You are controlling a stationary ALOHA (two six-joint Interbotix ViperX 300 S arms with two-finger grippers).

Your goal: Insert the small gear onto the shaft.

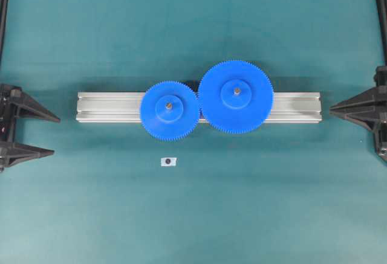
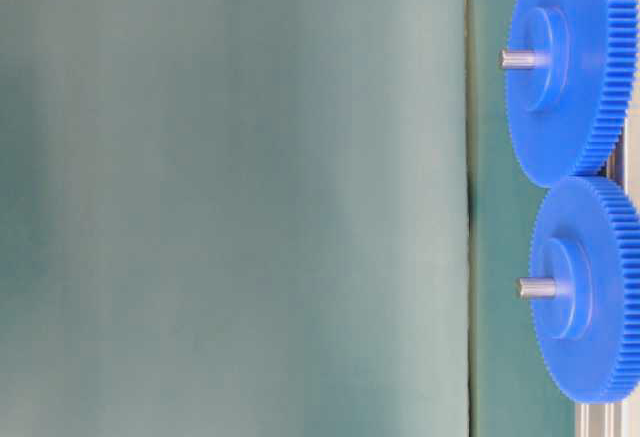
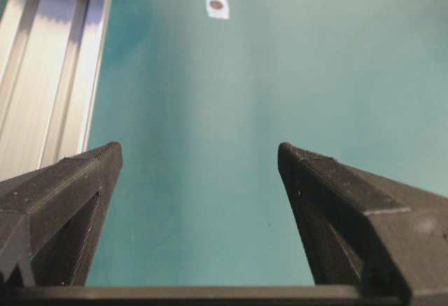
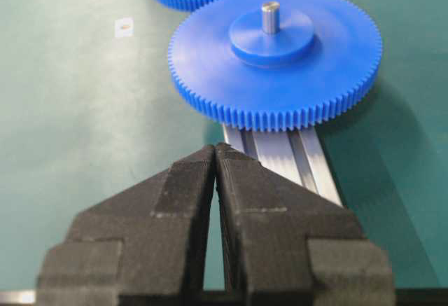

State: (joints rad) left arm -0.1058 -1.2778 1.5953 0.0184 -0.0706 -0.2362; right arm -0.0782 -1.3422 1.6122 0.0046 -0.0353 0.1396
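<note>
The small gear [image 1: 169, 108] lies flat on the aluminium rail [image 1: 103, 107], its teeth meshed with the larger blue gear [image 1: 236, 96]. The shaft [image 1: 169, 104] shows as a grey pin tip in the small gear's hub. From table level the shaft [image 2: 535, 287] sticks out of the small gear [image 2: 595, 292]. My left gripper [image 1: 55, 135] is open and empty at the left edge, well clear of the gears. In the left wrist view the left gripper [image 3: 199, 155] has only mat between its fingers. My right gripper [image 4: 215, 148] is shut and empty, off the rail's right end.
A small white tag with a dark dot [image 1: 169, 161] lies on the green mat in front of the small gear. The larger gear [image 4: 273, 61] sits on its own pin [image 4: 270, 15]. Black frame posts [image 1: 5, 10] stand at the far corners.
</note>
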